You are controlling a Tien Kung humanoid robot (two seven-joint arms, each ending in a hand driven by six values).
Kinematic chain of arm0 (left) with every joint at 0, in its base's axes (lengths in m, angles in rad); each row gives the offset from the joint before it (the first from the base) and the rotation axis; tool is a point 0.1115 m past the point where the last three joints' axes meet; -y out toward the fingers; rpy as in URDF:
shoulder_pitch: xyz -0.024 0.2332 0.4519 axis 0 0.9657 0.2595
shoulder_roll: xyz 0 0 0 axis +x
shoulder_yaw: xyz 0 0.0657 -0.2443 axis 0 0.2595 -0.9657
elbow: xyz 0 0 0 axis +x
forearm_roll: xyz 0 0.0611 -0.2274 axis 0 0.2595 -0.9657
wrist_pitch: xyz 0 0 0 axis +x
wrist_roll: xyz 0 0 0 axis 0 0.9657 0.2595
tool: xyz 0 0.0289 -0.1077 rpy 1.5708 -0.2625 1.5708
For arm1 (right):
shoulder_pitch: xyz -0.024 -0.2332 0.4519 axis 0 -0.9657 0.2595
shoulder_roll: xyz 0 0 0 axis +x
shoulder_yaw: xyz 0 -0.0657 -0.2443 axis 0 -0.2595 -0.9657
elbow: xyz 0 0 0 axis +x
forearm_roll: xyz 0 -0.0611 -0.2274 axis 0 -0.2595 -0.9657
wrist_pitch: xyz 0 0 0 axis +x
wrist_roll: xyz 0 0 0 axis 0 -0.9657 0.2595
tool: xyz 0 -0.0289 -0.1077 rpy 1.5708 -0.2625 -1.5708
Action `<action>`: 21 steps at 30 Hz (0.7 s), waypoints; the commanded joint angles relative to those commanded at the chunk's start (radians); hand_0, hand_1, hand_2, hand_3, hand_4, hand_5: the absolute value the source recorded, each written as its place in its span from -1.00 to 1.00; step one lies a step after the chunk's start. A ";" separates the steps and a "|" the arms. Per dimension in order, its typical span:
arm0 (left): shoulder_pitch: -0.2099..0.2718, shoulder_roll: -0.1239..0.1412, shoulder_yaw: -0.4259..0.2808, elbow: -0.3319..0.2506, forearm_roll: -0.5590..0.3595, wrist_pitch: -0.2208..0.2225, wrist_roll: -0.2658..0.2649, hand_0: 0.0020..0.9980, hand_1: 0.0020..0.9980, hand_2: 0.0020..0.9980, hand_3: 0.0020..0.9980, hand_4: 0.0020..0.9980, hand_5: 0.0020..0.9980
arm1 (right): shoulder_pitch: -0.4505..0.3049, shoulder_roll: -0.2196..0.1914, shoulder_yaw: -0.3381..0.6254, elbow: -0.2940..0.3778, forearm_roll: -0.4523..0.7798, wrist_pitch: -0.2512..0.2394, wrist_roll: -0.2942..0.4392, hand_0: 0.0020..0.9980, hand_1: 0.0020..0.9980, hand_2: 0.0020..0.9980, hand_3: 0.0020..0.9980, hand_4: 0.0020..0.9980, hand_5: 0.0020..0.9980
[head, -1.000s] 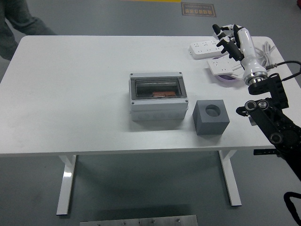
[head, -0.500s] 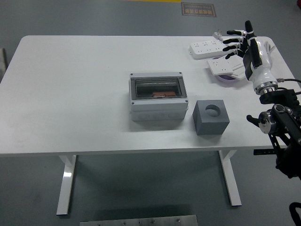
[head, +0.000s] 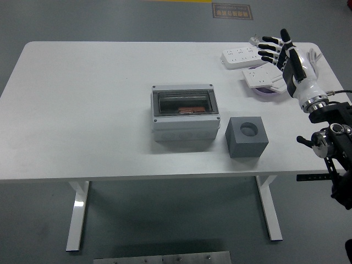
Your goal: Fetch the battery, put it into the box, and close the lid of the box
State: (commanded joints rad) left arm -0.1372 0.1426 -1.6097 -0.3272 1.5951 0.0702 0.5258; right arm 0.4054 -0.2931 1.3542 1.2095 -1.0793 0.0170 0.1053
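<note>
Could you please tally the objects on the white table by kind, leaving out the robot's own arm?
White power strips: 2 (far one, near one)
Grey enclosure box with clear lid: 1
Dark grey cube block with round hole: 1
Purple round object, partly hidden under the near strip: 1
Total: 5

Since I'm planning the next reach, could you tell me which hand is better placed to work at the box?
Probably the right: the right hand is open above the table's far right corner, right of the box. No left hand shows.
</note>
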 joint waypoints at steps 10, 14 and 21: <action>-0.001 -0.002 -0.002 0.000 0.006 0.001 0.000 0.00 0.33 0.05 0.02 -0.46 -1.00 | -0.018 -0.003 0.027 0.049 -0.003 0.037 -0.099 1.00 1.00 1.00 1.00 1.00 1.00; -0.002 -0.003 -0.003 0.001 0.008 0.001 -0.001 0.00 0.33 0.05 0.02 -0.45 -1.00 | -0.017 -0.003 0.031 0.061 -0.013 0.046 -0.136 1.00 1.00 1.00 1.00 1.00 1.00; -0.001 -0.004 -0.003 0.000 0.010 0.003 -0.001 0.00 0.34 0.05 0.03 -0.45 -1.00 | -0.017 -0.001 0.030 0.067 0.011 0.037 -0.124 1.00 1.00 1.00 1.00 1.00 1.00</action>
State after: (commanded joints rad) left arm -0.1386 0.1389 -1.6131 -0.3268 1.6055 0.0729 0.5252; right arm 0.3882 -0.2940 1.3840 1.2765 -1.0680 0.0540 -0.0191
